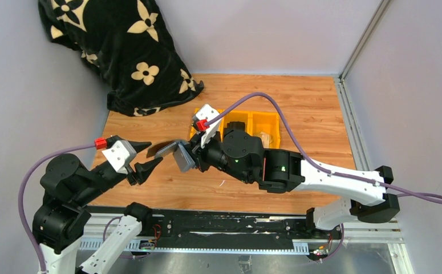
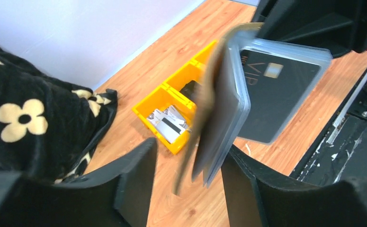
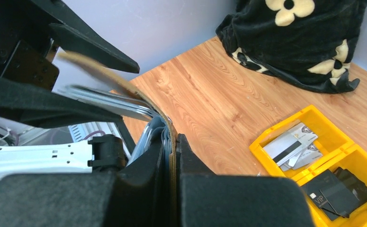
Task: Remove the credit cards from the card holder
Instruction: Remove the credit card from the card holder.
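While the right jaws are clamping the card holder by its fold, holding it in the air above the wooden surface between the two arms, the left jaws are standing apart around its free flap, not yet pinching. A dark card is showing in a clear sleeve. Doing this step well likely means closing on a card's edge alone, then drawing it straight out. Other cards are lying in the yellow bins.
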{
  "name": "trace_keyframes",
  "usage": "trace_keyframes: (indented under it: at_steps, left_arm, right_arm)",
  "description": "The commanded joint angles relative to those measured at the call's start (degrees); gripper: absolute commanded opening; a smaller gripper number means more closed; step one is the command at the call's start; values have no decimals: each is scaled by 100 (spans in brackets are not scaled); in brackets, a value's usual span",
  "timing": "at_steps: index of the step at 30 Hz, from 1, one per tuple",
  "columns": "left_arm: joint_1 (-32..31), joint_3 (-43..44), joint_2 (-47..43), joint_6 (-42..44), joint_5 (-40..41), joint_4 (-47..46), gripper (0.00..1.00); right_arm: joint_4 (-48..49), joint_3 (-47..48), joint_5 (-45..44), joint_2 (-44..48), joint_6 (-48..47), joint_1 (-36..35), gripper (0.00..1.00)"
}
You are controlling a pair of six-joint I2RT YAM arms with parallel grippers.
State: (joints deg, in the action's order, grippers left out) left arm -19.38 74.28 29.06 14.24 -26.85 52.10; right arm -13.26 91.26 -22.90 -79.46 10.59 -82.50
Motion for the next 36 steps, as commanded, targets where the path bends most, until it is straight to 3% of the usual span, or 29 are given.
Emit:
trace_keyframes:
  at_steps: [1,4,13,16,21,22,25,28,31,33,36]
  left_arm:
    - [-40,152,-47,3,147,-191,54]
    - [-40,176,-49,-20,90,-187,48]
    - [-40,210,-18,-161,-765,-102,43]
    - [-40,240,48,-172,-1043,43,31]
    - [-40,317,106,-50,-1108,206,0]
    - [-40,342,121,-26,-1110,240,0]
    - [-40,419,184,85,-1159,370,0]
    - [-40,457,243,190,-1146,506,0]
    - [-40,459,287,284,-1032,590,0]
    - [-40,450,324,339,-899,639,0]
    - [-40,433,382,290,-796,672,0]
  right_arm:
    - [427,-123,273,240,-66,-89,0]
    - [522,-210,385,289,-81,-90,0]
    - [1005,-553,1364,530,-266,-83,0]
    - [1200,-778,1646,665,-277,-34,0]
    - [1273,-1144,2149,914,14,328,0]
    - [1274,-1291,2192,982,116,446,1]
    - [1491,-1609,2782,1168,422,803,15]
    - [1438,-1752,3370,1314,492,1153,43]
    - [1052,-1682,3983,1415,548,1572,65]
    - [703,-1502,4267,1469,635,1973,74]
    - [668,-1394,4472,1503,972,2351,76]
